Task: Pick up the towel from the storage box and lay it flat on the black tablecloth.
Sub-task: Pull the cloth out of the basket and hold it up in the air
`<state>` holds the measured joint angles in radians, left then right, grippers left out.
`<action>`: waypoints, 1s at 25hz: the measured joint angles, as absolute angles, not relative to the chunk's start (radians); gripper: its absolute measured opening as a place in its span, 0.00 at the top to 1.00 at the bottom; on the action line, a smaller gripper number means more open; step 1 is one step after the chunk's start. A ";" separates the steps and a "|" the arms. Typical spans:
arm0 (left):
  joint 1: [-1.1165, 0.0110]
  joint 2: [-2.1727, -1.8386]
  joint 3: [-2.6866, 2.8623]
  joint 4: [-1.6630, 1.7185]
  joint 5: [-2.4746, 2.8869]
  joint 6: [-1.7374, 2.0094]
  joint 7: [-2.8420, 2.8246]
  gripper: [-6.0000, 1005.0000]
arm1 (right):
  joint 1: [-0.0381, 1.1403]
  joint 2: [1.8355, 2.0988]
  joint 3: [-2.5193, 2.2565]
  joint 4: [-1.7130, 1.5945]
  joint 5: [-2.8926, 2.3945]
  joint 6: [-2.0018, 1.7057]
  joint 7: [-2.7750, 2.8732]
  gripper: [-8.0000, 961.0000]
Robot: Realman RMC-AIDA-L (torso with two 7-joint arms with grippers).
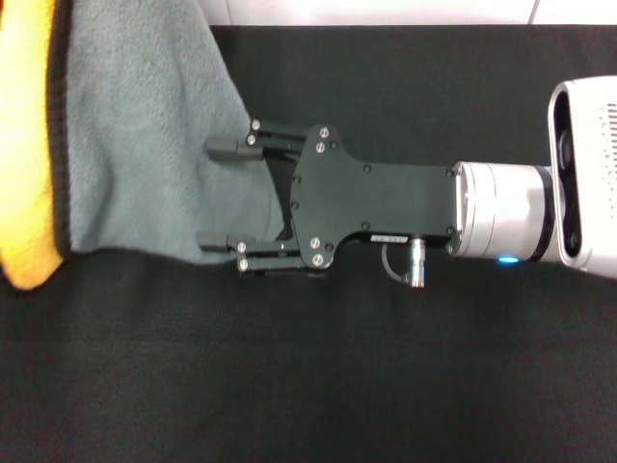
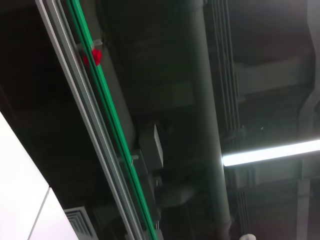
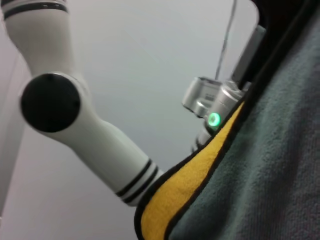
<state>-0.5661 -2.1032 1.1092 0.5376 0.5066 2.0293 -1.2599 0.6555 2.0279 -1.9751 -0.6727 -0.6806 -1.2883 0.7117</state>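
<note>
The towel (image 1: 145,145), a soft, light, limp fleece hanging grey face outward above the black tablecloth (image 1: 308,386) on the desk, drapes wherever unsupported, so the right claw (image 1: 220,193), fingers spread astride its lower edge, should likely pinch that hem.

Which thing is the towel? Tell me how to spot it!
Find the black tablecloth that fills most of the head view. At its left side, a soft cloth hangs down in front of the right claw, whose two fingers are spread apart. That cloth is the towel: fuzzy grey on one face, orange-yellow on the other, with thin black edging, while everything around it is plain black.
</note>
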 joint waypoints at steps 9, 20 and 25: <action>-0.559 -2.101 1.116 0.511 0.473 2.028 -1.216 0.96 | 0.630 2.028 -1.984 -0.671 -0.679 -1.410 0.692 0.25; -0.594 -2.103 1.186 0.497 0.405 2.022 -1.211 0.96 | 0.637 2.028 -2.042 -0.686 -0.678 -1.337 0.647 0.25; -0.603 -2.103 1.221 0.497 0.379 2.021 -1.210 0.96 | 0.640 2.028 -2.062 -0.696 -0.654 -1.299 0.635 0.25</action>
<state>-0.6034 -2.1031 1.2208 0.4970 0.3790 2.0208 -1.2103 0.6399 2.0279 -2.0618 -0.6963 -0.6545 -1.2992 0.6348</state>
